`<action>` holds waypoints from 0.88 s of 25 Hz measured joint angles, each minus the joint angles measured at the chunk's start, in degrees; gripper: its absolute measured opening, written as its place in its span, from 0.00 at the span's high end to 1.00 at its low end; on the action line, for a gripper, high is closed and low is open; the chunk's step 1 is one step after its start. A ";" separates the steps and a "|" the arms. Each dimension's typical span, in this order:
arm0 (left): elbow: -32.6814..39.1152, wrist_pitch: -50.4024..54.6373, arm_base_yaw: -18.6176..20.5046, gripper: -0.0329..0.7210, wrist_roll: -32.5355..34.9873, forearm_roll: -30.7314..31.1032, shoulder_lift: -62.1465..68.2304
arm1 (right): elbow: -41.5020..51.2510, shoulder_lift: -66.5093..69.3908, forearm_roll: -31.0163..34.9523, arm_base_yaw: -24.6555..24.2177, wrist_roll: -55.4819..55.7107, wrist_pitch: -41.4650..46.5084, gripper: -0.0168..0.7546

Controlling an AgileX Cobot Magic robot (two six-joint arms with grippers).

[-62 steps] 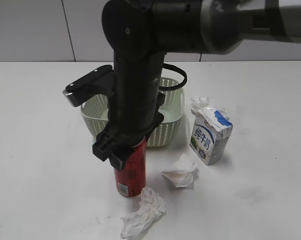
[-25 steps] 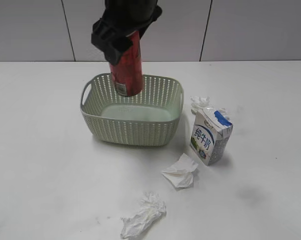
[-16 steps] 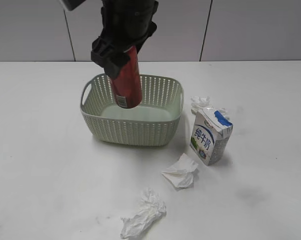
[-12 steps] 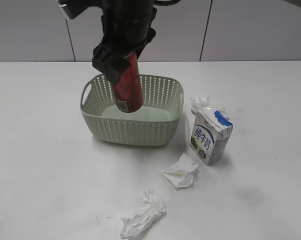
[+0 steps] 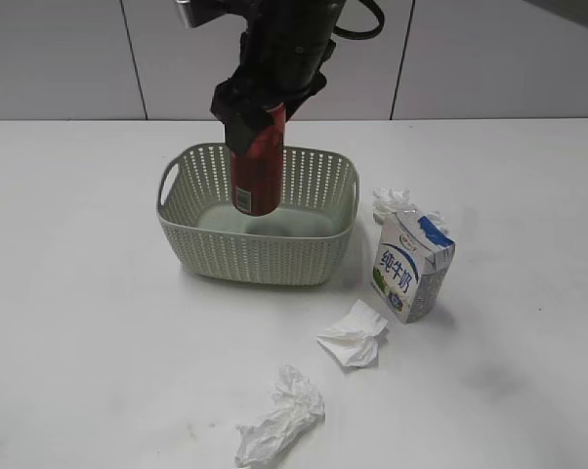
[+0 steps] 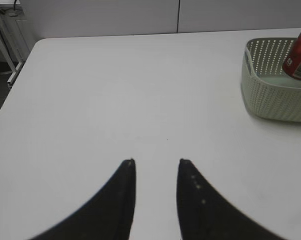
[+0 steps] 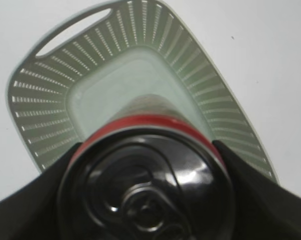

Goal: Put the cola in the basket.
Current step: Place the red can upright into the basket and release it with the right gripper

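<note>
While the right end effector (image 5: 258,115) clamps it, the cola (image 5: 257,171) hangs inside the basket (image 5: 260,256).

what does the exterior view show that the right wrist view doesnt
Only the exterior view shows the milk carton and the crumpled tissues; it also shows the cola's red side and label, its lower end below the basket's rim. Only the right wrist view shows the can's pull-tab top, seen straight down, with the right gripper closed around it. Both show the cola held over the pale green basket.
</note>
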 joint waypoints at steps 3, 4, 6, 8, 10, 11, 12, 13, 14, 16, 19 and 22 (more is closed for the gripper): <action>0.00 0.00 0.00 0.65 -0.03 0.00 0.00 | 0.00 0.39 -0.48 0.06 -0.44 -0.49 0.30; 0.00 0.00 0.00 0.65 -0.05 0.00 0.00 | 0.00 0.70 -0.60 0.06 -0.60 -0.64 0.30; 0.00 0.00 0.00 0.65 0.00 0.00 0.00 | 0.00 1.57 -0.71 0.06 -0.81 -1.09 0.30; 0.00 0.00 0.00 0.65 0.00 0.00 0.00 | 0.00 2.51 -0.76 0.06 -0.85 -1.54 0.30; 0.00 0.00 0.00 0.65 0.00 0.00 0.00 | 0.00 3.65 -0.84 0.06 -0.93 -1.62 0.30; 0.00 0.00 0.00 0.65 0.00 0.00 0.00 | 0.00 4.08 -0.92 0.06 -0.93 -1.69 0.30; 0.00 0.00 0.00 0.65 0.00 0.00 0.00 | 0.00 4.61 -1.06 0.06 -0.93 -1.69 0.30; 0.00 0.00 0.00 0.65 0.00 0.00 0.00 | 0.00 4.89 -1.20 0.06 -0.93 -1.69 0.30; 0.00 0.00 0.00 0.65 0.00 0.00 0.00 | 0.00 5.03 -1.35 0.06 -1.15 -1.76 0.30; 0.00 0.00 0.00 0.65 0.00 0.00 0.00 | 0.00 5.02 -1.54 0.06 -2.23 -1.98 0.30; 0.00 0.00 0.00 0.65 0.00 0.00 0.00 | 0.00 5.07 -1.54 0.06 -4.29 -2.79 0.30; 0.00 0.00 0.00 0.65 0.00 0.00 0.00 | 0.00 5.17 -1.54 0.06 -5.38 -2.95 0.30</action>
